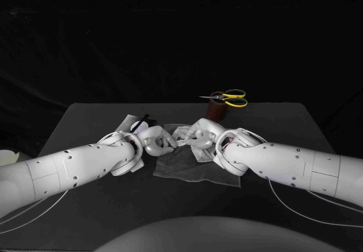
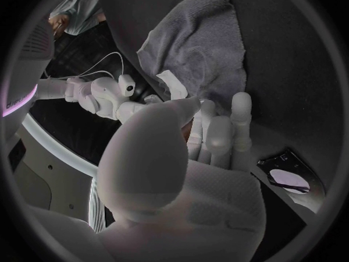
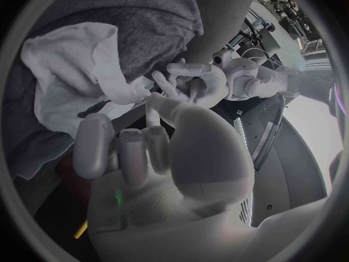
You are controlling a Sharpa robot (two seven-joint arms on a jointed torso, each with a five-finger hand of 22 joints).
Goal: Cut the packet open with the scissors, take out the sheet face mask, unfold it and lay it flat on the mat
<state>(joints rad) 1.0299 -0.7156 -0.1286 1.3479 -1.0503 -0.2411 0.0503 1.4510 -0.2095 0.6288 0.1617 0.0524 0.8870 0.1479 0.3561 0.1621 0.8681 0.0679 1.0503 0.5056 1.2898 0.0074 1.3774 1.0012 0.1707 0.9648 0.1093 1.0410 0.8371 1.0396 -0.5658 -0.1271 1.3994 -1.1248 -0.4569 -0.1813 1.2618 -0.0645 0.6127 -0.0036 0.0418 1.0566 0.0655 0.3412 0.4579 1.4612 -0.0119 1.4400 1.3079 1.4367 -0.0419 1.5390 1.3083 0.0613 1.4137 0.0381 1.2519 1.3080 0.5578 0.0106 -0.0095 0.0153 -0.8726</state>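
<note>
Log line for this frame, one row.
phase: unfolding | left hand: open near sheet mask | right hand: holds sheet mask | mat: beneath mask | packet: beside left hand | scissors: in holder

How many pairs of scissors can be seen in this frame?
1. The scissors, yellow-handled, stand in a brown holder at the far side of the table, beyond the right robot hand. Part of the table is covered, so another pair could be hidden.

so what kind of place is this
Probably a robot lab bench: black table, dark backdrop, left hand and right hand at a face mask over a grey mat, scissors in a holder.
</note>
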